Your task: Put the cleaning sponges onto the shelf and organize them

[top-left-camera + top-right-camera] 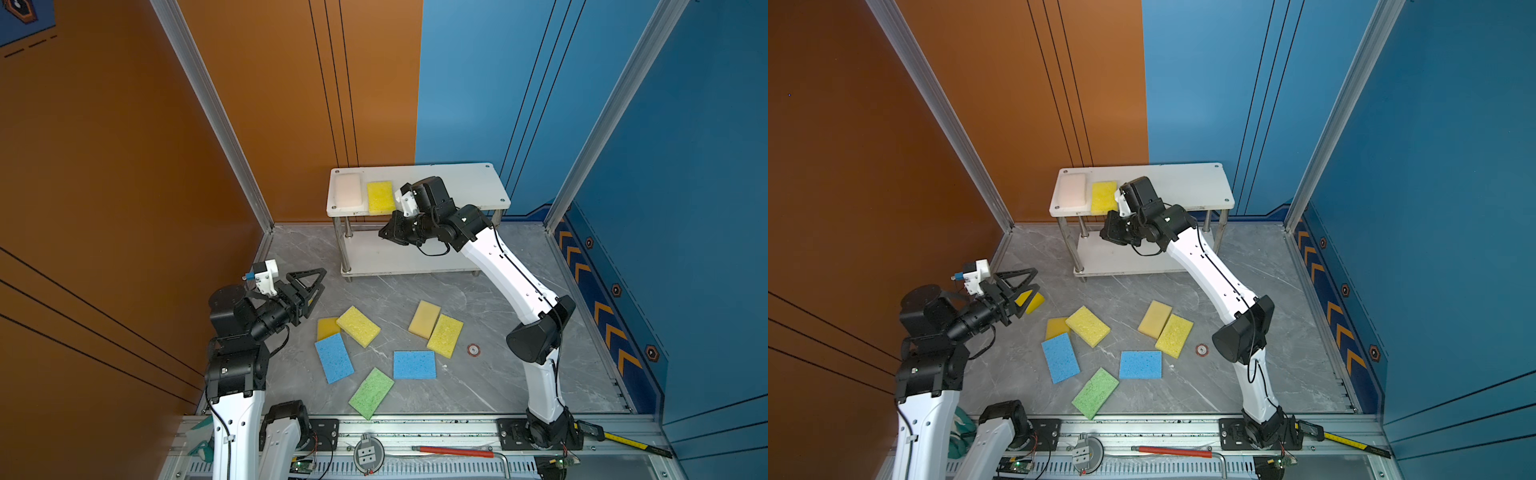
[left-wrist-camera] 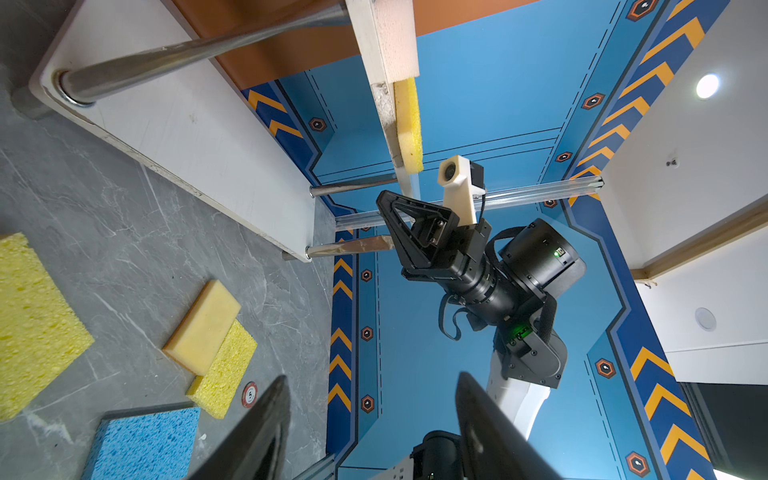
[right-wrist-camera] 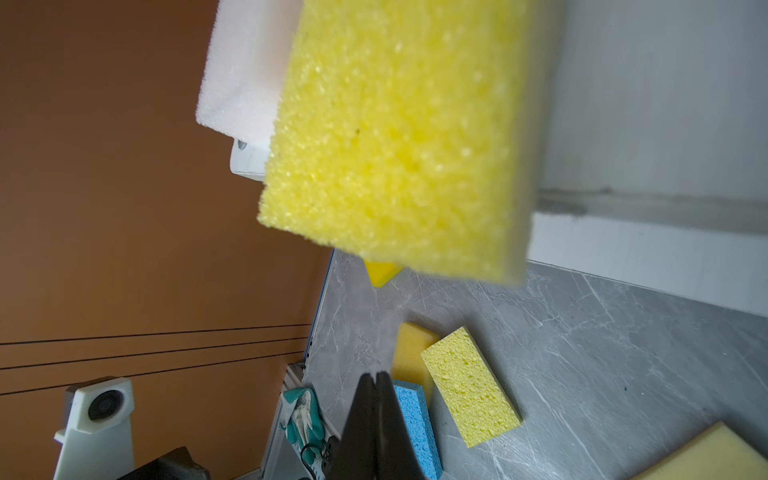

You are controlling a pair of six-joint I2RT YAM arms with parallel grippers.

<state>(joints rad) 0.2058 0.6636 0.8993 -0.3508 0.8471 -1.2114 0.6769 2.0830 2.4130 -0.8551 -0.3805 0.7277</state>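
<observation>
The shelf point(image 1: 453, 183) stands at the back. On the left of its top board lie a pale pinkish-white sponge point(image 1: 348, 190) and a yellow sponge point(image 1: 381, 197), whose near end reaches the board's front edge point(image 3: 399, 137). My right gripper point(image 1: 382, 233) hangs just in front of that edge, shut and empty point(image 3: 376, 395). On the floor lie several sponges: yellow point(image 1: 358, 326), yellow-orange point(image 1: 327, 326), two blue point(image 1: 334, 357) point(image 1: 414, 365), green point(image 1: 371, 392), pale yellow point(image 1: 424, 319) and yellow point(image 1: 445, 336). My left gripper point(image 1: 321, 283) is open and empty point(image 2: 374, 419) above a yellow-orange sponge point(image 1: 1036, 302).
A round sticker point(image 1: 473, 350) marks the floor right of the sponges. A green-and-white glove point(image 1: 963, 432) lies by the left arm's base. A red-handled tool point(image 1: 453, 451) and a caliper point(image 1: 594, 432) rest on the front rail. Walls close in left, back and right.
</observation>
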